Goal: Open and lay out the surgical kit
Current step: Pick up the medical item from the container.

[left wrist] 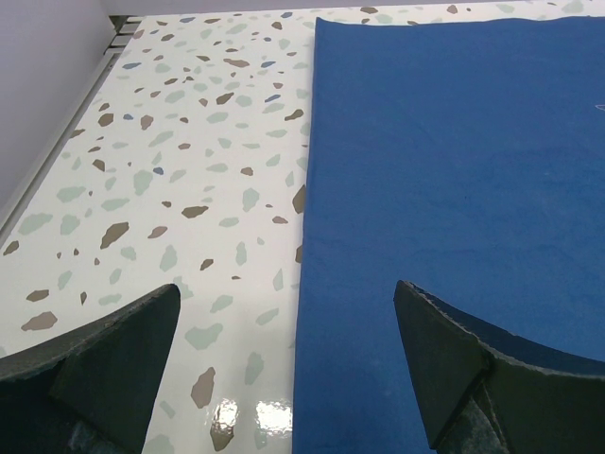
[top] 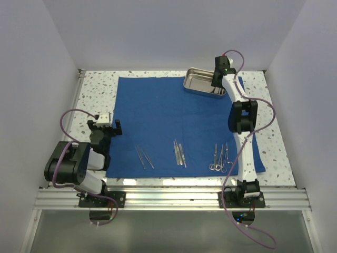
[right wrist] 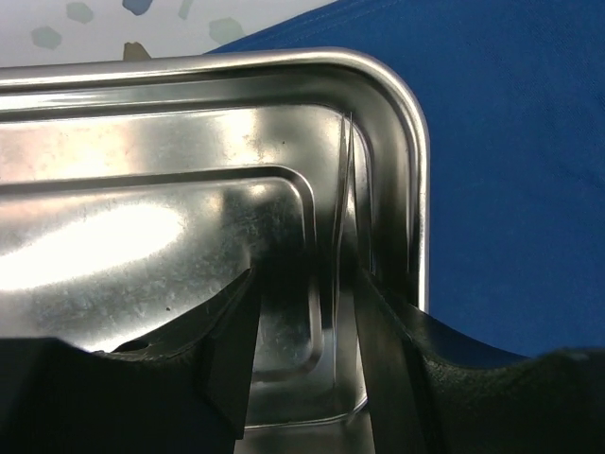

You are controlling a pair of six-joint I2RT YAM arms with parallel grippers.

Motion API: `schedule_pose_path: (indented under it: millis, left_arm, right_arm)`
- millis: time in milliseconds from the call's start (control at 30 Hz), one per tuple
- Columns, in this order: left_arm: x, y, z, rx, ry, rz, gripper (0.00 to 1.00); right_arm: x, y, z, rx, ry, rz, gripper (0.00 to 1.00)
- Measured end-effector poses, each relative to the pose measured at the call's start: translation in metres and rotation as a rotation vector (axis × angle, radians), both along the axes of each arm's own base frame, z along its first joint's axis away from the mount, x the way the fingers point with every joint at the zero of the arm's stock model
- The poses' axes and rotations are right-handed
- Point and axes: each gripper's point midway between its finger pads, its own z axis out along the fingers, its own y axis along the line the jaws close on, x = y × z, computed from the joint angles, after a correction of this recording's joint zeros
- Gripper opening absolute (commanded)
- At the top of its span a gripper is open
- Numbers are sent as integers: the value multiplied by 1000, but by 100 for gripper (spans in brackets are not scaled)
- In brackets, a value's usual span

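The right pincer (top: 217, 74) sits inside the steel tray (top: 196, 84), at the tray's 3 o'clock end. The tray rests on the blue cloth (top: 168, 116) at the cloth's 1 o'clock corner. The left pincer (top: 105, 128) hovers over the cloth's 9 o'clock edge with its fingers wide apart and nothing between them. It is well apart from the instruments. Along the cloth's 6 o'clock edge lie two sets of tweezers (top: 143, 157) and, toward 5 o'clock, the ring-handled forceps (top: 220, 159). The overhead view alone shows this row and the full spread of the cloth on the bench (top: 97, 89). Only the right wrist view shows the tray interior up close. There a thin steel piece (right wrist: 346, 180) stands between the partly closed fingers (right wrist: 232, 350), close to the tray's corner wall. It cannot be determined whether the fingers clamp it, because the contact zone is dark and mirrored in the steel. The left wrist view shows only the cloth edge on speckled bench surface. In the overhead view the right arm crosses the cloth's 3 o'clock side, and the individual instruments are small but can be counted.
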Motion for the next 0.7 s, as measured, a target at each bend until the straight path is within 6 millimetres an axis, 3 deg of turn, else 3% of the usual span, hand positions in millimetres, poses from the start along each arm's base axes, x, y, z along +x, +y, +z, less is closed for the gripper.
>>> schedule_pose_path:
  millis: [467,633,700]
  left_arm:
    - [0,0,0,0,0,0,100]
    - [0,0,0,0,0,0,100]
    - [0,0,0,0,0,0,100]
  right_arm:
    - [-6,-22,-3,-127,20,-62,47]
    - [-7,-26,-3,-151,27,-67,27]
    - [-8,-26,-5,-148,29,-71,24]
